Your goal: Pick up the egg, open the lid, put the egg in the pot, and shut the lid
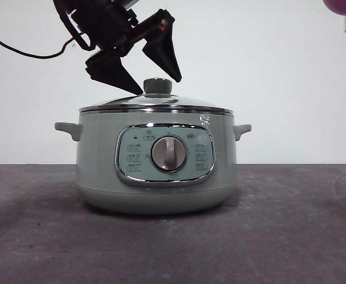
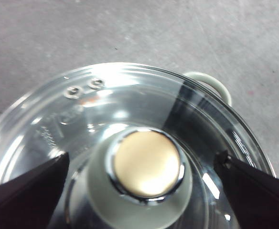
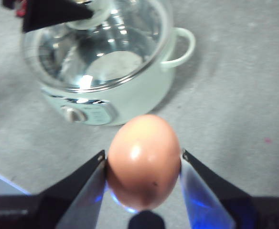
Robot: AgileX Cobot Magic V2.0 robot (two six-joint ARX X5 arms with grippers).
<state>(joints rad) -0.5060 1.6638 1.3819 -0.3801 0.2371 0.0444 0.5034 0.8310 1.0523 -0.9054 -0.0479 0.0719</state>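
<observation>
Glass lid [image 1: 155, 102] sits on the pot [image 1: 155, 177], so the left gripper [image 2: 144, 164], jaws wide astride the knob [image 2: 146, 164], should drop squarely before pinching, while the right gripper [image 3: 143, 164] holds the egg [image 3: 143, 162] well clear.

Glossy glass lid [image 1: 155, 102], smooth egg [image 3: 143, 161]

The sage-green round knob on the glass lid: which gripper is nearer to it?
Left. The left gripper hangs open just above the sage-green round knob, a jaw on each side. The right gripper holds the orange-brown egg farther off.
</observation>
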